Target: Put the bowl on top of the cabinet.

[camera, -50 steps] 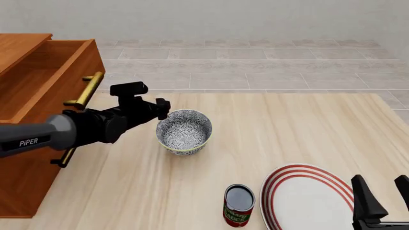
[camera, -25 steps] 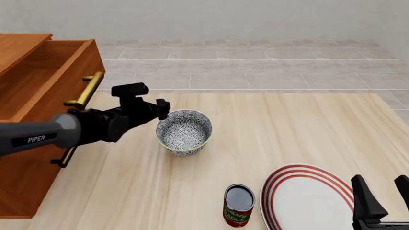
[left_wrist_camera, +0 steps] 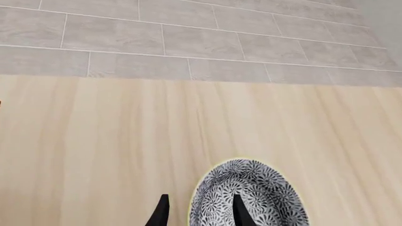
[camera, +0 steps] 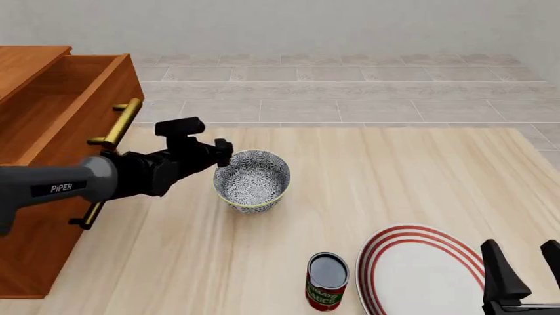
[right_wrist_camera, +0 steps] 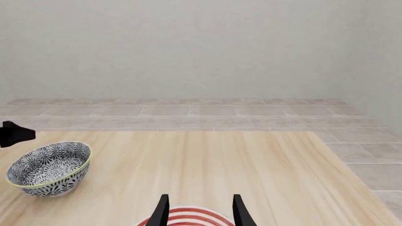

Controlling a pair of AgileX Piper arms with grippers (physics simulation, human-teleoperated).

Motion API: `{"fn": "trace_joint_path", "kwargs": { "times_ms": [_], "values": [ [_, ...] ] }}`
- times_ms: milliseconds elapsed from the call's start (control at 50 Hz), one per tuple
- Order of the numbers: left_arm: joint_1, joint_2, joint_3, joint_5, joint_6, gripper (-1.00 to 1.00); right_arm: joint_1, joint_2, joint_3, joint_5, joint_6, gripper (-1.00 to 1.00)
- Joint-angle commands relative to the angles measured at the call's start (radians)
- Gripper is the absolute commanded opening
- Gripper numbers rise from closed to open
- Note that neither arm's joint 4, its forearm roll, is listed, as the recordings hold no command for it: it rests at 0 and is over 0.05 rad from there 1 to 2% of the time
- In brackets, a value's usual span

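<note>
Left arm shifted slightly rightward toward bowl. Left hand spread, fingers straddling near rim. Bowl upright on bench, beside cabinet. Right hand spread, well apart.

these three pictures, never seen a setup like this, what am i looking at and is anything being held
It is a simulated table with two robot arms, each ending in a two-finger gripper. The front view looks down from behind the arms. The other two pictures come from cameras just behind each gripper.

The left gripper is at the near rim of the patterned bowl. In its own camera one finger is inside the rim and the other outside, but they have not closed and the bowl sits on the table. The right gripper waits open above a red-ringed plate, holding nothing. A can stands beside the plate. The wooden cabinet, with a drawer pulled open, is on the left.
</note>
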Motion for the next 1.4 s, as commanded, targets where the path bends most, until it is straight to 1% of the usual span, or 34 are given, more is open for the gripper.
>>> {"fn": "trace_joint_path", "kwargs": {
  "times_ms": [20, 720, 900, 1400],
  "values": [
    [0.002, 0.019, -0.006, -0.006, -0.001, 1.00, -0.001, 0.000, 0.000, -0.001, 0.002, 1.00],
    [-0.004, 0.093, -0.028, -0.023, 0.002, 1.00, -0.004, 0.000, 0.000, -0.001, 0.006, 1.00],
    [-0.001, 0.092, -0.028, -0.020, 0.010, 1.00, -0.005, 0.000, 0.000, -0.001, 0.009, 1.00],
    [-0.007, 0.134, -0.037, -0.033, 0.000, 1.00, -0.008, 0.000, 0.000, -0.003, 0.012, 1.00]
  ]
}}
